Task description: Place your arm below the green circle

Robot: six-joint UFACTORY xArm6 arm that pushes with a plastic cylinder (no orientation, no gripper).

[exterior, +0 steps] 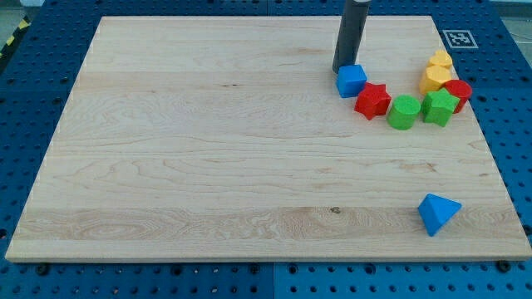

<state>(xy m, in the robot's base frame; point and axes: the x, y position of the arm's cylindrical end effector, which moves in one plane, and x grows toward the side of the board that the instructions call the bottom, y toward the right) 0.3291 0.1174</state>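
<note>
The green circle (403, 112) lies on the wooden board (208, 149) near the view's upper right, in a curved row of blocks. To its left is a red star (372, 100), then a blue cube (351, 80). To its right is a green star (439, 107). My tip (342, 70) rests on the board just above and left of the blue cube, touching or almost touching it. The tip is up and to the left of the green circle, about two blocks away.
A red block (458, 90) and two yellow blocks (435, 79) (440, 60) close the row at the view's right. A blue triangle (436, 213) lies alone near the view's bottom right. A printed marker tag (456, 38) sits off the board's top right corner.
</note>
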